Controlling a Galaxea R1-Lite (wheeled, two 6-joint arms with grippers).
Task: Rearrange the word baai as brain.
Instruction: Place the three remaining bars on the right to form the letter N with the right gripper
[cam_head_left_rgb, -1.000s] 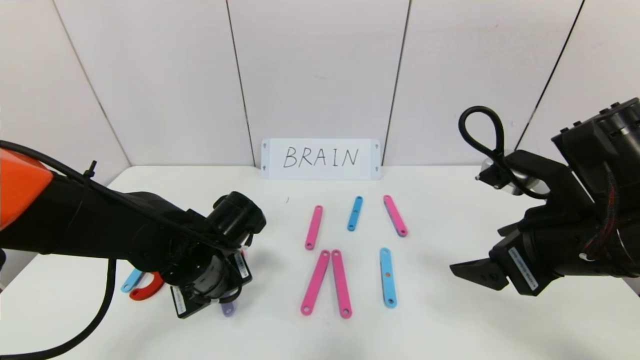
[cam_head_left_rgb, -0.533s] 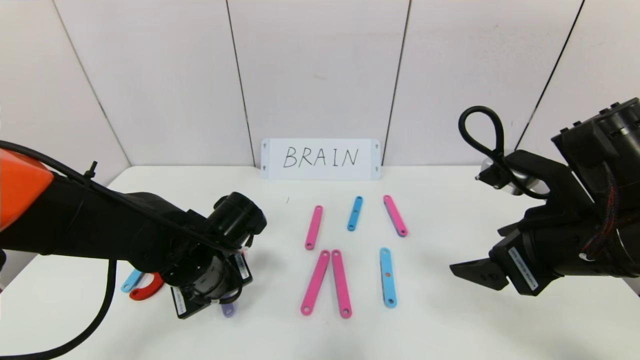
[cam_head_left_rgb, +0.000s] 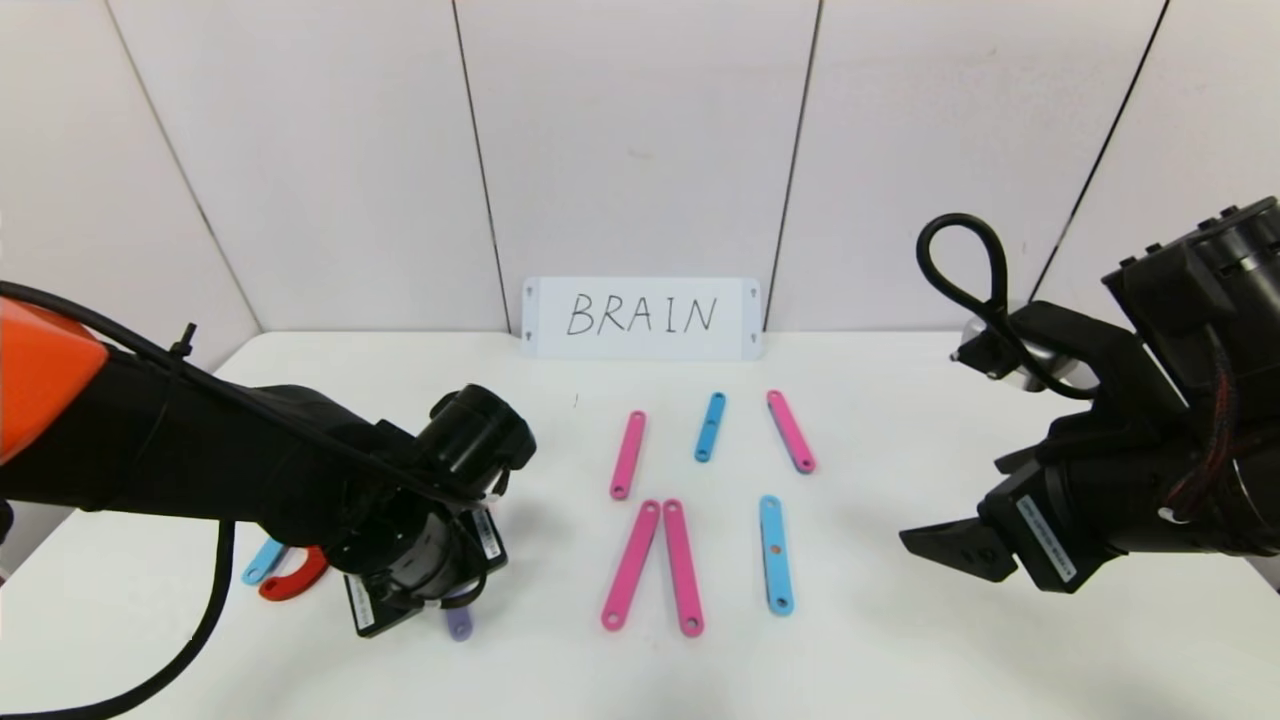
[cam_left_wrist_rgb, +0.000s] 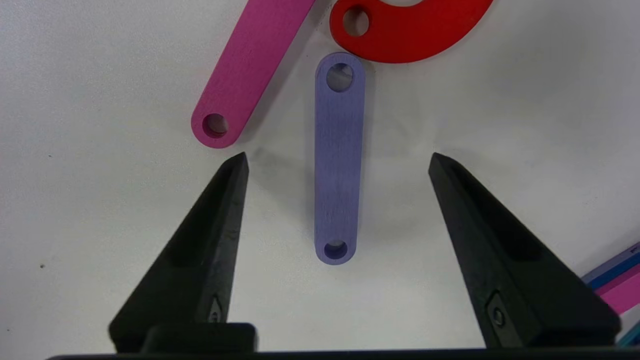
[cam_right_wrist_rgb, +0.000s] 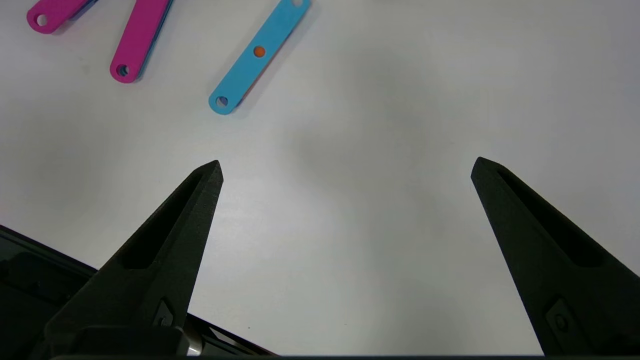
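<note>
Purple strip (cam_left_wrist_rgb: 336, 160): being left flat on the white table (cam_head_left_rgb: 900, 660), its far end touching the red curve (cam_left_wrist_rgb: 415, 27) and just beside a pink strip (cam_left_wrist_rgb: 247, 70); in the head view only its near tip (cam_head_left_rgb: 459, 625) is being shown below the left wrist.
Left gripper (cam_left_wrist_rgb: 337, 157): being held low over the purple strip, fingers spread to either side and clear of it, where a second ago they were pressed together.
Change: the strip is being released; it is judged as placed beside the curve, likely as a leg for the R.
Right gripper (cam_right_wrist_rgb: 345, 167): being kept parked well right of the purple strip, fingers spread wide over bare table, nothing held.
Remaining letters: pink pair (cam_head_left_rgb: 655, 565), blue strip (cam_head_left_rgb: 775, 553) and three upper strips are being left right of the purple strip, below the BRAIN card (cam_head_left_rgb: 641, 317); the N is judged unfinished.
</note>
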